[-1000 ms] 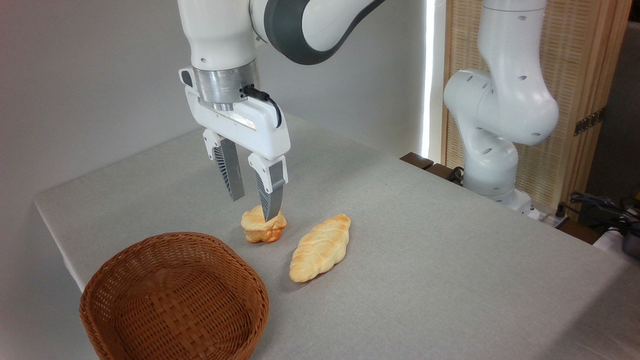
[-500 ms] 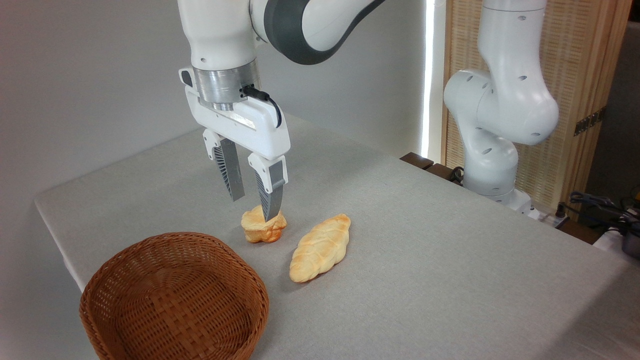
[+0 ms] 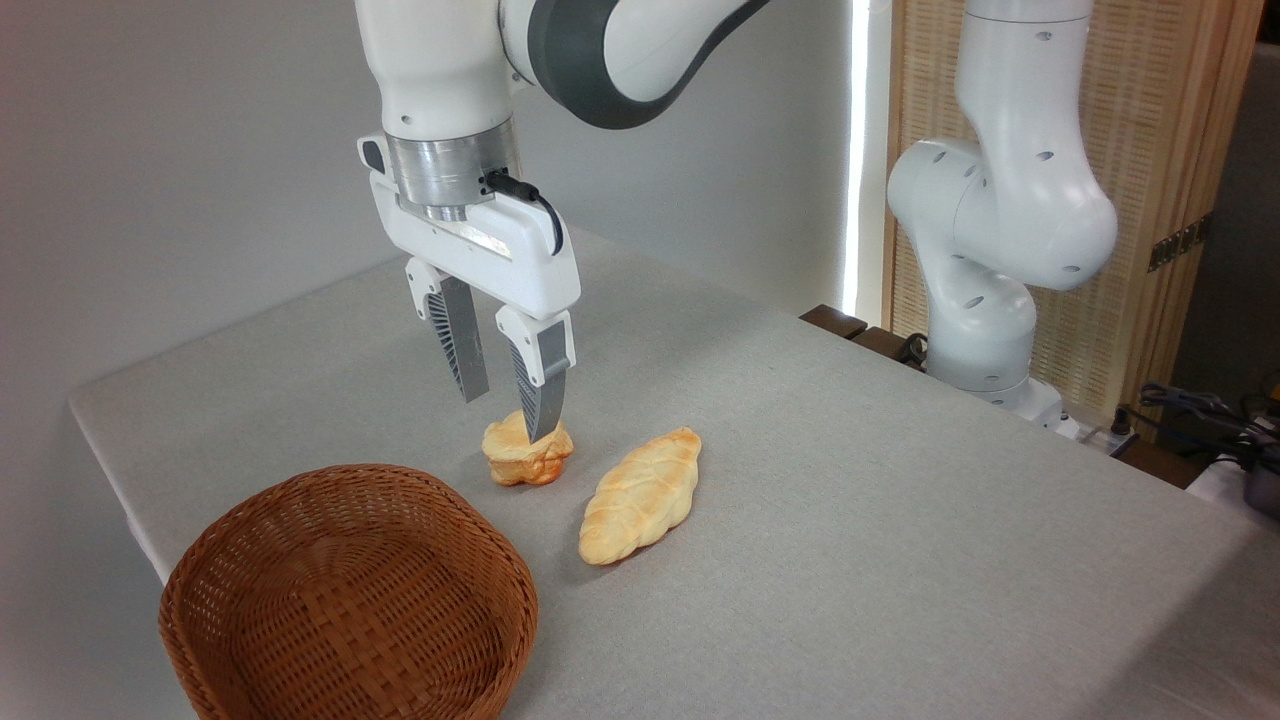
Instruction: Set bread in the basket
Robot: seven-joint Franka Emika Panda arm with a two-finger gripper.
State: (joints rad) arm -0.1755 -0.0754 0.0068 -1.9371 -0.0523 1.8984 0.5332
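- Bench (image 3: 850, 560): grey cloth-covered top, corner at left.
- Room: plain grey wall behind; slatted wooden screen (image 3: 1150, 200) at right, cables below it.
- Hand (image 3: 507, 412): fingers apart, poised over the bun.
- Bun (image 3: 520, 458): on the bench, between basket and braided loaf (image 3: 640, 495).
- Wicker basket (image 3: 345, 595): front left, holding nothing.

Fixed, elevated, near view across table (image 3: 900, 520)
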